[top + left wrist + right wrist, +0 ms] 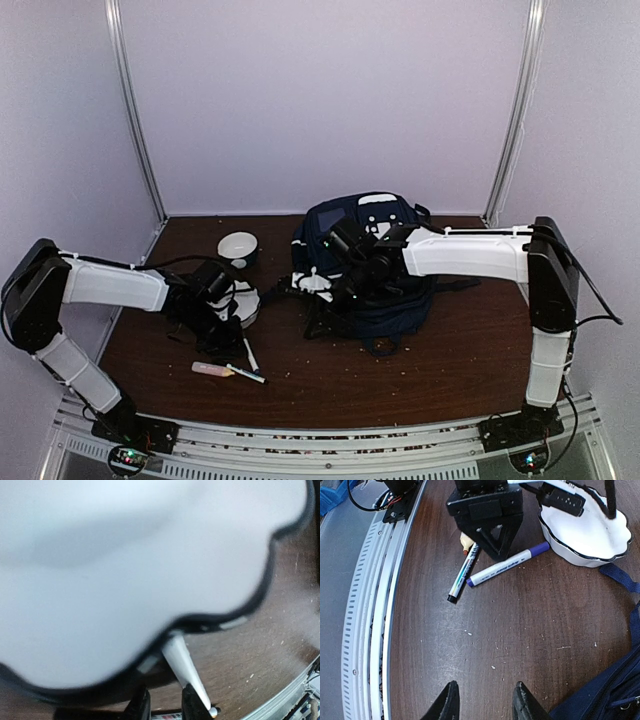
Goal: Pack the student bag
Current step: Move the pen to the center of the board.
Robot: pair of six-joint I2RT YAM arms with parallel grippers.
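**Edges and clearance.** The perforated metal rail (330, 440) runs along the near edge of the dark wood table (470, 350). There is bare wood between the rail and the right gripper (487, 702). On the near left lie a purple-capped marker (507, 566), a black-tipped pen (464, 575) and a pale pink stick (212, 369), close together. The left gripper (162, 706) stands directly over them. Just beyond is a scalloped white dish (600, 540) with a black rim. A small white bowl (238, 246) sits farther back. Plain walls and two upright frame posts (135, 110) close off the far side. The right half of the table is mostly bare.

**Task item.** The student bag (400, 310) is navy fabric with white patches on its far upper face. It lies at centre-right of the table and is the largest object present. A blue strap (620, 577) trails from it across the wood towards the dish.

**Position relative to jaws.**
- **Right jaws:** They are spread with nothing between them and point at bare wood. The bag's fabric edge lies just beside the right-hand fingertip, outside the gap. From above, the right wrist overhangs the bag's left-front portion.
- **Left jaws:** A narrow gap shows between the tips, and the marker runs against one of the fingers (192, 702). Whether it is gripped cannot be told. The left gripper is well apart from the bag, with the dish between them.
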